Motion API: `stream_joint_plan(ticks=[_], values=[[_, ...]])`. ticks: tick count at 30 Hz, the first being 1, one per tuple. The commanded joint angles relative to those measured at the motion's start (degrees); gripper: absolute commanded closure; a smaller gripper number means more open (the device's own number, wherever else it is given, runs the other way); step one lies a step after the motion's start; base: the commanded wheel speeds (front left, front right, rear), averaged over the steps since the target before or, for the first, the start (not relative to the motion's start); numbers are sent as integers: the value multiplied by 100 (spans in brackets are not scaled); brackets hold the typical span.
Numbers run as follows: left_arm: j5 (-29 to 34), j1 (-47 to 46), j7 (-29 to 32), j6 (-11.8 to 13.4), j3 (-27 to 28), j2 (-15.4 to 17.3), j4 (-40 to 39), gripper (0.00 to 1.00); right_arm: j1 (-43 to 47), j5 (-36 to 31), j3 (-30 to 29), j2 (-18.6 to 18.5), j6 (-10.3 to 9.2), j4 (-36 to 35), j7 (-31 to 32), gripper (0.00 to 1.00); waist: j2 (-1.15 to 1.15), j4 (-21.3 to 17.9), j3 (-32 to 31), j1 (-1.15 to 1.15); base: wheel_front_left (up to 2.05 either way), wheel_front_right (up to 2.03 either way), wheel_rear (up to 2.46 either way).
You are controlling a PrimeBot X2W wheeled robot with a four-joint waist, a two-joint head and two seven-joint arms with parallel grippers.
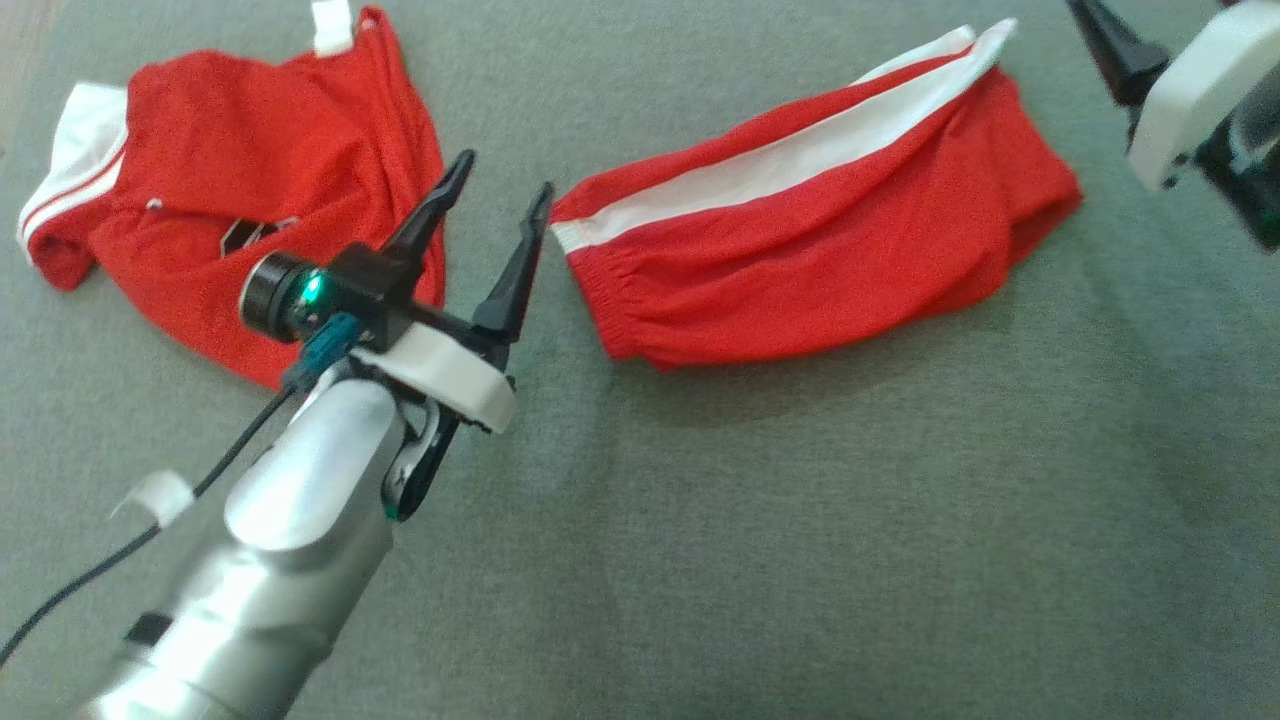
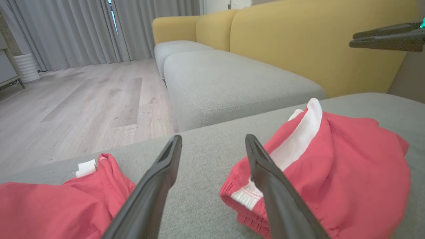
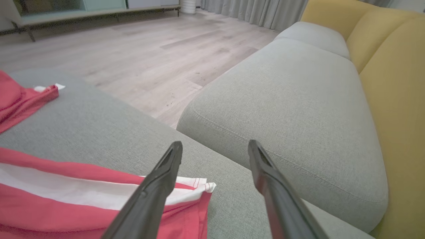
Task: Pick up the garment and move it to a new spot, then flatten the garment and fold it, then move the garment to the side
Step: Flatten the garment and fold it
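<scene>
Holding our left gripper [image 1: 505, 175] over the grey cushion [image 1: 800, 520], we keep its two dark fingers [image 2: 156, 186] well apart with nothing between them. It sits in the gap between two red clothes. At its 3 o'clock, just beside the nearer fingertip, lie the shorts [image 1: 820, 230]. They are folded into a long band with a white stripe along the upper edge. The gathered waistband end faces this gripper and the leg end runs off toward 2 o'clock. At the gripper's 9 o'clock lies a crumpled red shirt [image 1: 250, 190] with white sleeve trim and a white tag [image 1: 332, 25] at its 12 o'clock edge. In the head view one finger overlaps the shirt, and we cannot tell whether they touch.

Our right gripper [image 3: 215, 143] is out past the leg end of the shorts, at 2 o'clock in the head view. Its fingers are also spread wide and hold nothing. In its wrist view the white-hemmed corner of the shorts lies at 7 o'clock, partly behind one finger. We cannot tell whether the finger touches it.

Farther out, at 12 o'clock in both wrist views, we see a second grey seat [image 3: 298, 99], a yellow backrest [image 2: 298, 43], a pale wooden floor [image 3: 132, 49] and grey curtains [image 2: 66, 30].
</scene>
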Motion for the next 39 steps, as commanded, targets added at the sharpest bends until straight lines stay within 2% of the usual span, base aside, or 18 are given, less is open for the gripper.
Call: stream_joint_plan(ticks=[1,5,6,11,18,25,27,30,39], values=[[46,-69,-43,55,309,196,-212,0,169,63,-116,26,-5,2,-181,0,0,-165,-193,1,0,0,0],[32,312,-43,220,776,183,-554,0,489,187,-460,302,-5,183,-806,0,0,-327,-445,1,0,0,0],[59,534,-43,297,1038,167,-764,0,683,158,-653,460,-5,267,-991,0,0,-410,-563,1,0,0,0],[192,1189,-43,413,1744,73,-1303,0,1296,-110,-1519,896,-5,221,-1124,0,0,-630,-789,1,0,0,0],[742,2062,-43,375,2626,-48,-1959,0,2675,-1659,-3588,1597,-5,-470,-1128,0,0,-924,-1001,1,0,0,0],[1093,2770,-43,172,3136,-397,-1979,0,4317,-3069,-5374,2802,-5,-1501,-1129,0,0,-1045,-1189,1,0,0,0],[1195,2909,-43,114,3257,-511,-1974,0,4711,-3456,-5556,3022,-5,-1778,-1129,0,0,-1065,-1200,1,0,0,0],[1324,3062,-43,5,3401,-672,-1945,0,5102,-3700,-5751,3199,-5,-2007,-1129,0,0,-1073,-1216,1,0,0,0],[1603,3000,-43,-282,3617,-900,-1932,0,5219,-3847,-6013,3273,-5,-2258,-1123,0,0,-902,-989,1,0,0,0]])
